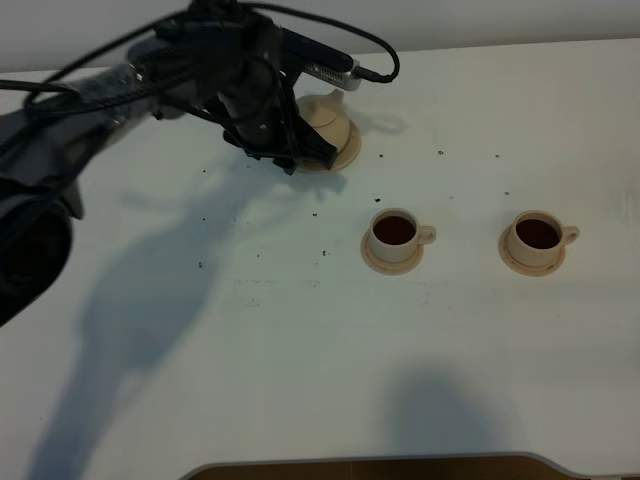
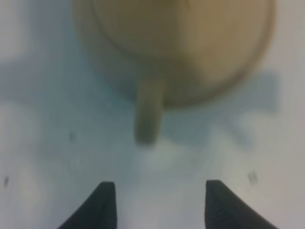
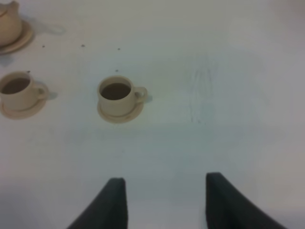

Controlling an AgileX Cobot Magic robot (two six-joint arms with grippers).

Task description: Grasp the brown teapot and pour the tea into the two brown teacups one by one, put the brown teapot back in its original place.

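The brown teapot (image 1: 330, 112) stands on its wide saucer (image 1: 349, 154) at the back of the white table. My left gripper (image 1: 305, 157) is open just beside it, on its near left side. In the left wrist view the teapot (image 2: 200, 43) is blurred and close, its loop handle (image 2: 149, 114) points toward the open gripper (image 2: 159, 207) and is clear of both fingers. The two brown teacups (image 1: 394, 234) (image 1: 537, 237) sit on their saucers and hold dark tea. My right gripper (image 3: 162, 205) is open and empty, well back from the cups (image 3: 116, 94) (image 3: 18, 91).
The left arm and its cables (image 1: 180, 70) hang over the back left of the table. Small dark specks (image 1: 325, 252) lie scattered on the white surface. A brown edge (image 1: 370, 466) shows at the table's front. The teapot also shows in the right wrist view (image 3: 7, 24).
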